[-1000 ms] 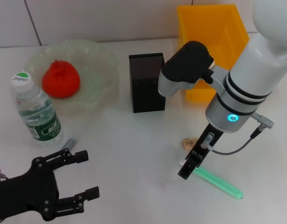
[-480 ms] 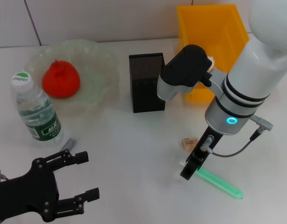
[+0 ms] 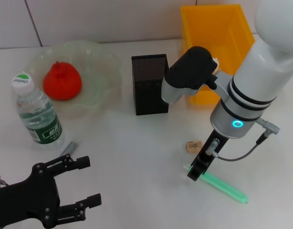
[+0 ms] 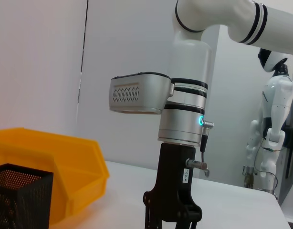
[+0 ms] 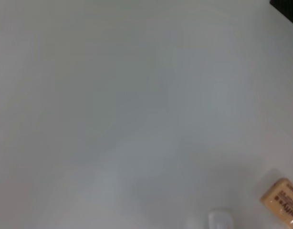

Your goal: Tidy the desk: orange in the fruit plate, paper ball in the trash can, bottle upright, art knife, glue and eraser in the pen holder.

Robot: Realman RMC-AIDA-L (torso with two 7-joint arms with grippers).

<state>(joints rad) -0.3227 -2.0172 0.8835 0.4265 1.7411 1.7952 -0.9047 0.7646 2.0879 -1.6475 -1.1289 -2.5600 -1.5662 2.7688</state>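
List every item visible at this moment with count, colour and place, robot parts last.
orange: 1, red-orange, in the fruit plate
fruit plate: 1, pale green, far left of the desk
bottle: 1, clear with green label, upright, near side of the plate
pen holder: 1, black mesh, centre
trash can: 1, yellow, far right
eraser: 1, tan, on the desk beside the right gripper
green stick: 1, lying at the right gripper
small grey item: 1, by the bottle
left gripper: black, open, near left
right gripper: black, lowered at the green stick's end

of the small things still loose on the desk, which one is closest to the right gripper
The green stick-shaped item: the right gripper is down at its left end. The tan eraser lies a little farther back, and the grey piece by the bottle is far across.
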